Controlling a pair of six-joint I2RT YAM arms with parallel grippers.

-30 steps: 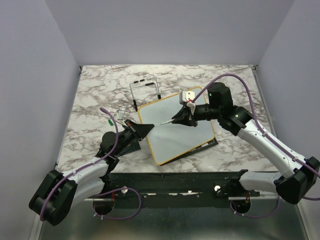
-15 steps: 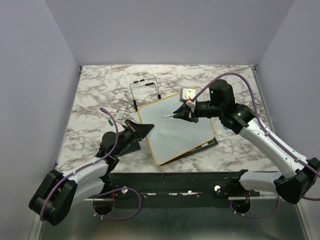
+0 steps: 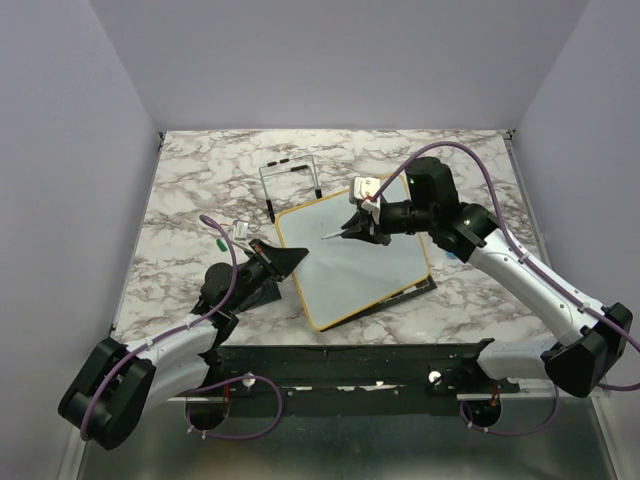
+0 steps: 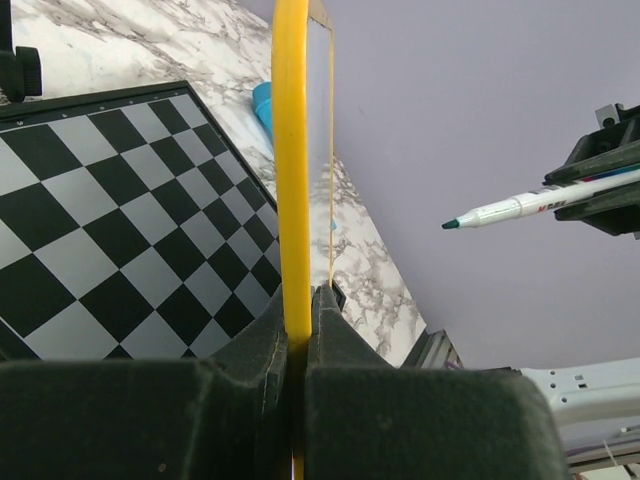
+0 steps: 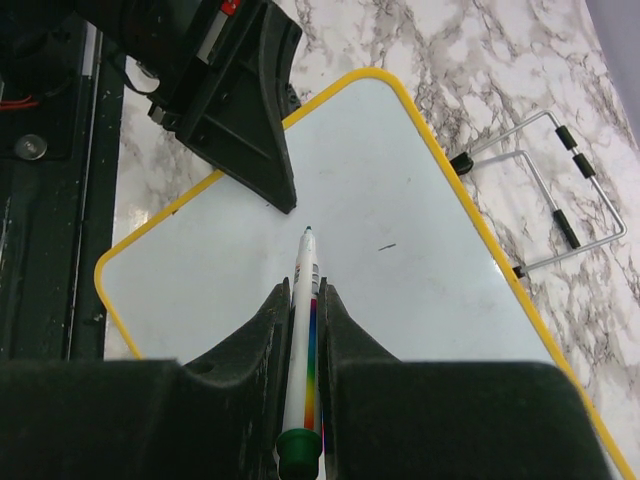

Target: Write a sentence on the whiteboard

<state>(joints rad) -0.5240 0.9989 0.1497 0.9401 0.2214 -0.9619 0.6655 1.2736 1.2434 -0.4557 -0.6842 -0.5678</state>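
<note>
Whiteboard with thin yellow frame (image 3: 350,262), held above black-and-white checkered chessboard (image 4: 120,220) over marbled worktop (image 3: 200,190), left edge clamped by left tool (image 4: 300,305), green-tipped white marker (image 5: 305,290) gripped by right tool (image 3: 357,228), tip held clear of board, one short dark stroke (image 5: 386,246) seen beside it

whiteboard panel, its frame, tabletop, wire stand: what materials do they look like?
Whiteboard: smooth white panel, faint sheen, likely melamine or coated steel.
Frame: yellow, rounded corners, looks like moulded plastic.
Tabletop: marble veining, flat; possibly printed laminate.
Wire stand: bent bright metal rod, black sleeves.
</note>
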